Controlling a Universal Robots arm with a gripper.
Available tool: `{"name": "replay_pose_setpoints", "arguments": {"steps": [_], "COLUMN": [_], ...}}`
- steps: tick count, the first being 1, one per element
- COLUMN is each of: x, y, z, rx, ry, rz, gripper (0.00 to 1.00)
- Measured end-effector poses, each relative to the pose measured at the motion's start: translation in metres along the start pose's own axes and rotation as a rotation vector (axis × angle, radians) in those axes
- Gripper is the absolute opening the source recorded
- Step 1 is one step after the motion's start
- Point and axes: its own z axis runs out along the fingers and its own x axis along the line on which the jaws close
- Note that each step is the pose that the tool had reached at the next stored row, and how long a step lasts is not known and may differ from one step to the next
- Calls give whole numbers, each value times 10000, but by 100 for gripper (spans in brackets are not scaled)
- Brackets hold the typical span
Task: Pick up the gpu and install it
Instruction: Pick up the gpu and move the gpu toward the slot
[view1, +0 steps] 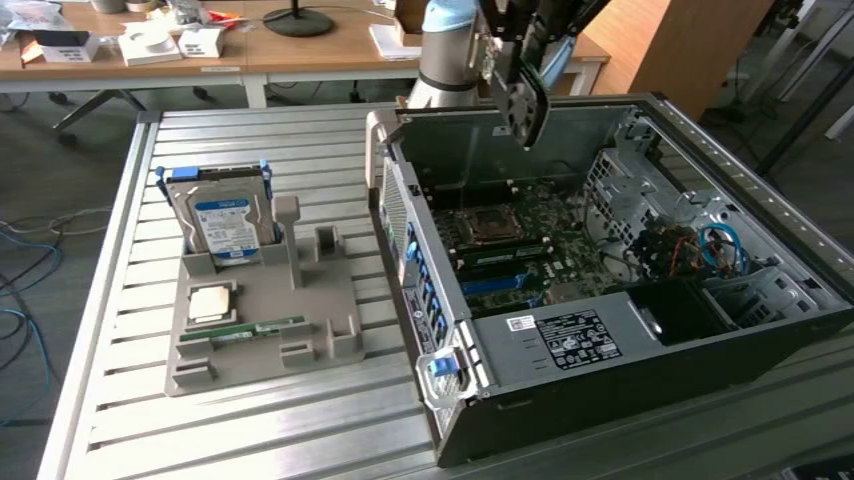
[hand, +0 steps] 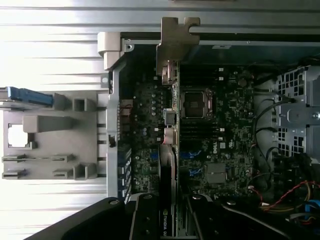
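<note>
**Grip.** The gripper (view1: 515, 62) hangs above the open computer case (view1: 587, 330) with its jaws clamped on the gpu (view1: 525, 108). The card is held on edge and hangs downward from the jaws toward the case interior. It touches neither the case walls nor any part inside, so the grip alone carries it.

**Orientation.** In the wrist view the gpu (hand: 168, 165) appears edge-on as a narrow strip. It runs from between the jaws out to its silvery end bracket (hand: 177, 42), which lies over one case wall. The rest of the card lies over the motherboard (hand: 145, 130), just beside the CPU socket (hand: 196, 104). The edge-on hold is judged deliberate, because an expansion card enters its slot edge first. Whether the card lines up with a slot cannot be told.

**Access.** The case lies on its side on the slatted metal counter (view1: 267, 140) with the side panel off. This turns the motherboard (view1: 534, 235) upward and allows an approach from above.

**Other parts.** The grey parts holder (view1: 274, 300) stands on the counter at the exterior view's left of the case. It keeps the blue-labelled hard drive (view1: 224, 222) upright in a slot and the green memory stick (view1: 247, 329) low near its front. Both are well apart from the gripper.

**Status.** The gpu is lifted and positioned over the case, but it is not yet seated.
</note>
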Motion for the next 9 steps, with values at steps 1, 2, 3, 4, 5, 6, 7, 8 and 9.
{"name": "replay_pose_setpoints", "arguments": {"steps": [1, 2, 3, 4, 5, 6, 7, 8, 9], "x": [-44, -94, -139, -183, -228, -269, -309, -350, -387], "y": [2, 3, 5, 6, 8, 9, 11, 12, 13], "z": [1, 2, 2, 3, 4, 5, 6, 6, 7], "rx": [-5, -10, -14, -18, -23, -26, -30, -33, -36], "ry": [0, 1, 3, 3, 4, 4, 5, 5, 5], "rz": [0, 0, 0, 0, 0, -2, 0, -1, -1], "gripper": [26, 26, 26, 26, 26, 26, 26, 26, 26]}}
